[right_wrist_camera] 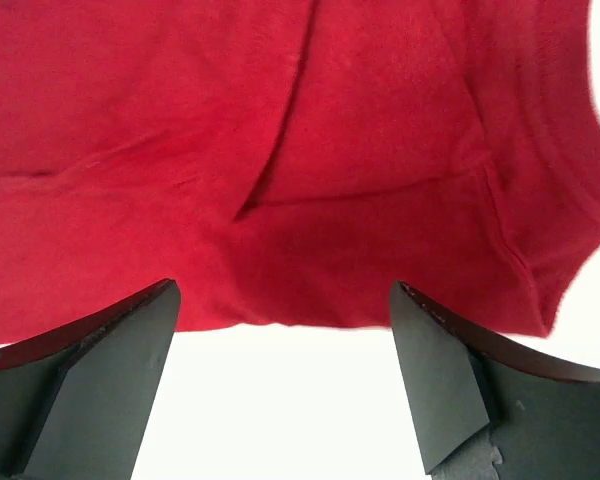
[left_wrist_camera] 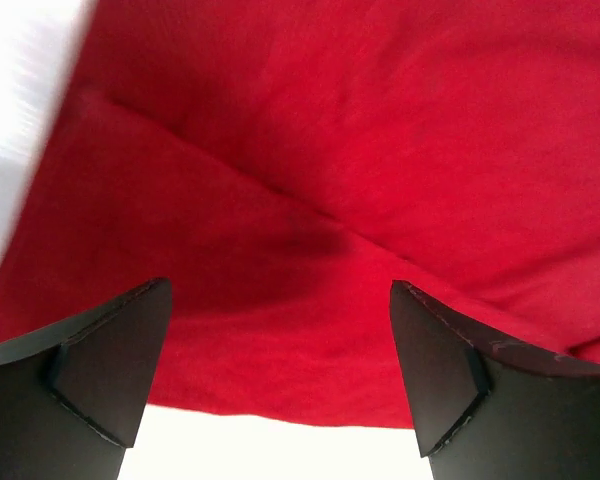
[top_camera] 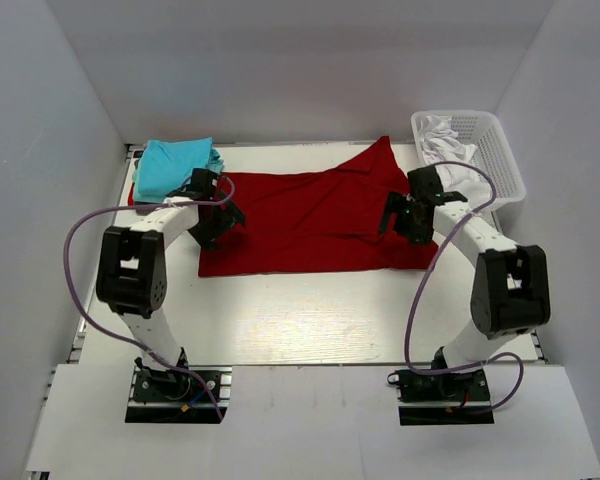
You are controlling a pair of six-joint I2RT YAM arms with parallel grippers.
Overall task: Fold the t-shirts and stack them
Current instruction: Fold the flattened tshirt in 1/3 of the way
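A large dark red t-shirt [top_camera: 315, 215] lies spread on the white table, one corner pointing to the back. Folded turquoise t-shirts [top_camera: 175, 166] sit stacked at the back left. My left gripper [top_camera: 216, 222] hovers open over the red shirt's left edge; its wrist view shows red cloth [left_wrist_camera: 310, 190] between and beyond the fingers [left_wrist_camera: 110, 360]. My right gripper [top_camera: 405, 217] hovers open over the shirt's right edge; its wrist view shows the red hem [right_wrist_camera: 310, 230] just beyond the fingers [right_wrist_camera: 110, 370]. Neither holds anything.
A white mesh basket [top_camera: 500, 150] with white cloth inside stands at the back right. White walls enclose the table on three sides. Bare table [top_camera: 310, 320] lies between the shirt and the arm bases.
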